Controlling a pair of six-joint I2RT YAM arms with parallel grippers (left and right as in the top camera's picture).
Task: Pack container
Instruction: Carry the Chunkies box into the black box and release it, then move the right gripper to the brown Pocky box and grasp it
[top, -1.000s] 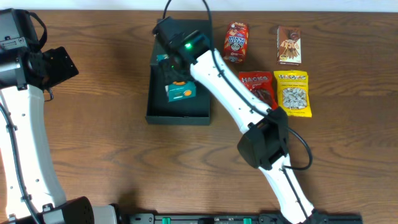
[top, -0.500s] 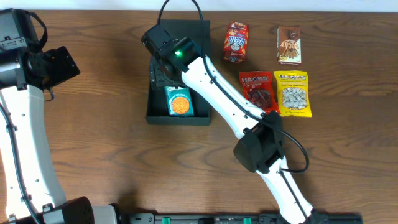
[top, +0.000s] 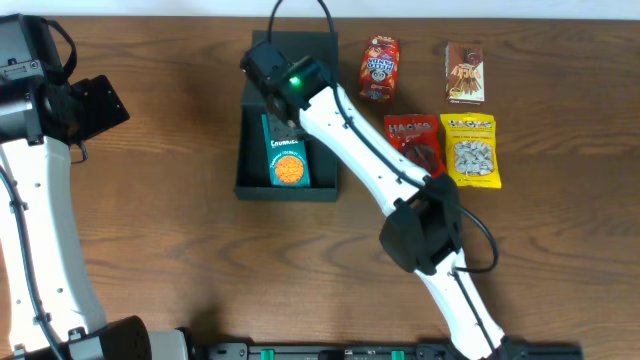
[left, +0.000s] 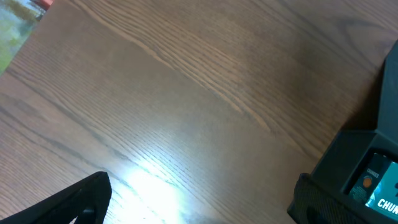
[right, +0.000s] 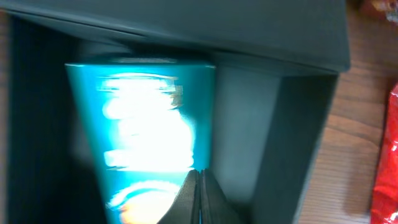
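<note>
The container (top: 252, 188) is a dark open box at the table's back middle. A teal Chunkies snack box (top: 287, 160) lies flat inside it, label up. My right gripper (top: 281, 122) hovers over the far end of that box, shut with nothing between its fingers. In the right wrist view the closed fingertips (right: 199, 177) point at the teal box (right: 143, 137), with the container's wall (right: 298, 130) to the right. My left gripper (top: 104, 104) stays at the far left, open and empty (left: 202, 208). The container's corner (left: 351, 155) shows at the left wrist view's right edge.
Right of the container lie a red snack packet (top: 380, 67), a brown packet (top: 464, 72), a red Hacks bag (top: 413, 143) and a yellow bag (top: 470, 150). My right arm (top: 370, 165) crosses over the container's right side.
The right gripper let go of the teal box, which now lies flat in the container. The gripper then shut empty above the box's far end. The left arm has not moved.
</note>
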